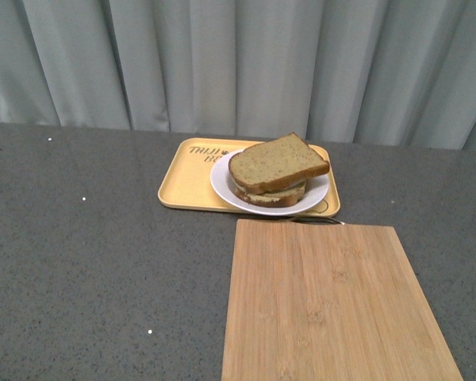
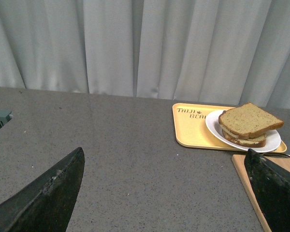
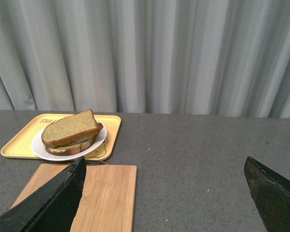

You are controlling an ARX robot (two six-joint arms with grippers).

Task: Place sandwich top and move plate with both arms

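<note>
The top (image 1: 276, 163) sits crooked on the stack, on the plate (image 1: 317, 193) over the tray's (image 1: 184, 186) right end. Left gripper (image 2: 164, 193) and right gripper (image 3: 164, 193) gape empty, well short of the tray. Uneven lifts would likely tip the plate — the top slides off.

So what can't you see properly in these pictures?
- Sandwich filling: hidden under the top slice in every view.
- Tray writing: front view, partly covered by the plate.
- Cutting board: cut off by the front view's bottom edge.
- Left fingers and right fingers: only tips show.
</note>
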